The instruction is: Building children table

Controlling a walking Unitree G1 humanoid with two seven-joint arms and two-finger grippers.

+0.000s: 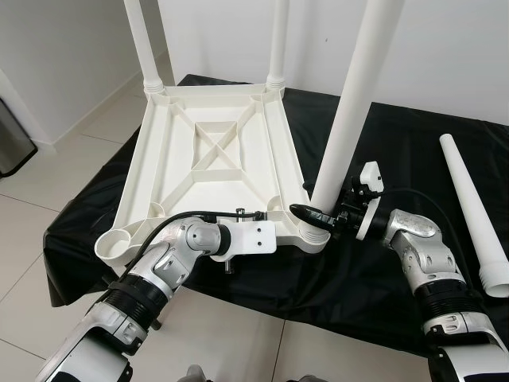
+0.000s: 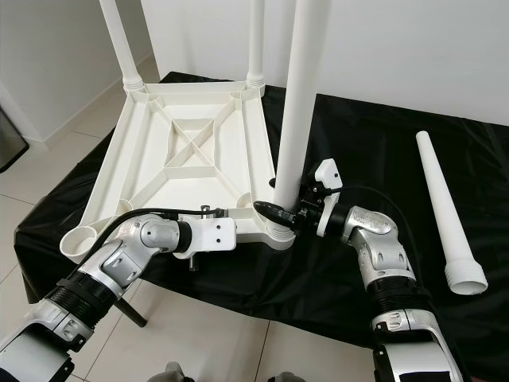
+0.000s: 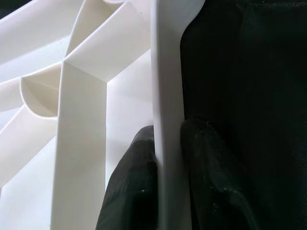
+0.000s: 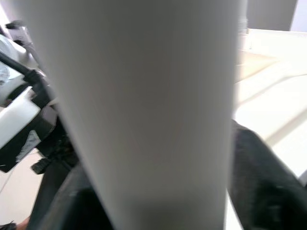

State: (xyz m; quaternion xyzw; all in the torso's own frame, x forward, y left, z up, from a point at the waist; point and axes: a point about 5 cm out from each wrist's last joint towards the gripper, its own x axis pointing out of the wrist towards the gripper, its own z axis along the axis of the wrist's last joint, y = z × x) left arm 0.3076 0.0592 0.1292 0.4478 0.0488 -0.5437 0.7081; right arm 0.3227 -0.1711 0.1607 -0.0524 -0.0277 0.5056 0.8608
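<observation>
Third table leg (image 1: 350, 111): white tube, long axis near upright, leaning slightly; foot at near-right corner socket (image 1: 312, 232) of inverted tabletop (image 1: 211, 151). Right gripper (image 1: 318, 216) jaws pinch leg just above socket, approaching from right. Left gripper (image 3: 168, 167) jaws clamp tabletop's near rim beside same socket, steadying it. Judgement: next move is twist leg about its axis to screw it in. Fourth leg (image 1: 473, 203) lies loose on black-draped worktop (image 1: 398, 143), right of tabletop, nearer right arm. Near-left socket (image 1: 115, 243) open.
</observation>
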